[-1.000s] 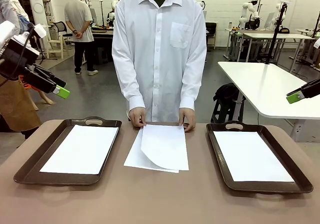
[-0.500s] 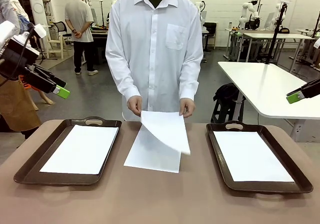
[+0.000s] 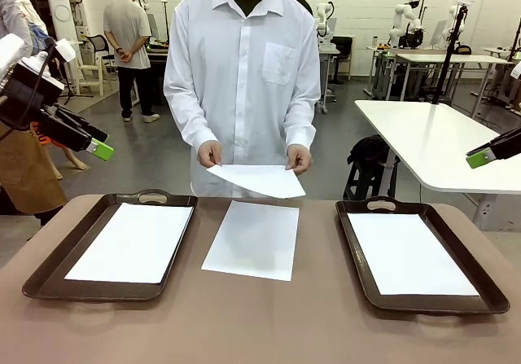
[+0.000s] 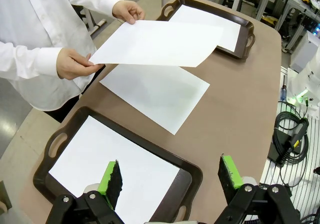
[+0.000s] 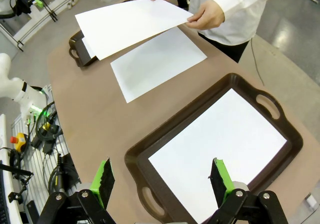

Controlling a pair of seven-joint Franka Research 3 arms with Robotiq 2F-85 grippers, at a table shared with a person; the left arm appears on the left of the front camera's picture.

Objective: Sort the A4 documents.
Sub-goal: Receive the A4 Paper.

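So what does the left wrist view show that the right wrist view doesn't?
Left wrist view: the left end effector, open, hanging above the left tray, with the left tray's sheet well beneath it.
Right wrist view: the right end effector, open, above the right tray and the right tray's sheet.
Shared: the person's hands holding the held sheet in the air over the middle sheet, which lies flat on the table between the trays. Each view also catches the other tray farther off.
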